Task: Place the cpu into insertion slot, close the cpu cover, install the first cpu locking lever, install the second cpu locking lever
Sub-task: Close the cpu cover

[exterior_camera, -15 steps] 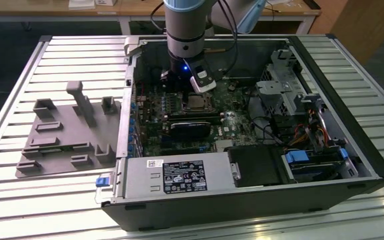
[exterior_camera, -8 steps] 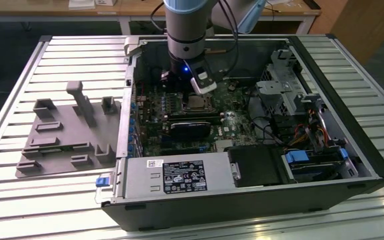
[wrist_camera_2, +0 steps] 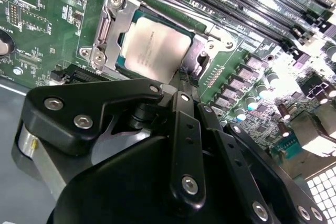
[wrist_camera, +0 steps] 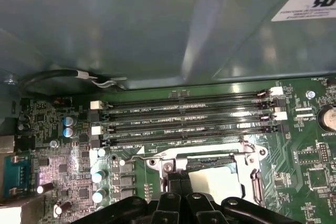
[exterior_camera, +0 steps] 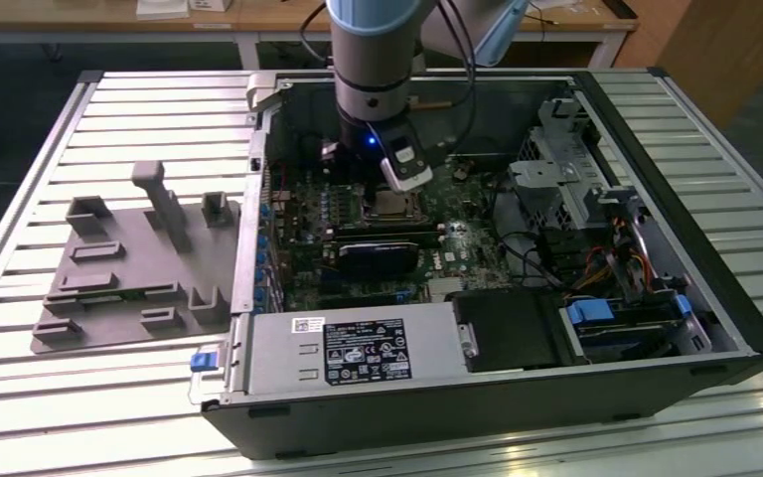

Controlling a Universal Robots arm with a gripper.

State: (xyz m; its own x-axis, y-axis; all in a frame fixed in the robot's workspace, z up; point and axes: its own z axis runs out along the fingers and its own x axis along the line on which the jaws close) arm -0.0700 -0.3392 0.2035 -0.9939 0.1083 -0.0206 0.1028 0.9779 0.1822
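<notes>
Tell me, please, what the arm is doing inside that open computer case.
A robot arm is reaching into the open computer case. Its gripper is down on the motherboard, right at the edge of the cpu. The cpu is already seated, and the cpu cover appears to lie closed around it.

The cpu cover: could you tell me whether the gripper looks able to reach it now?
Probably yes: the gripper hangs right at the edge of the cpu cover, with nothing between them.

Behind claw (wrist_camera_2: 182, 81), cpu (wrist_camera_2: 155, 51) edge (one corner)
</notes>
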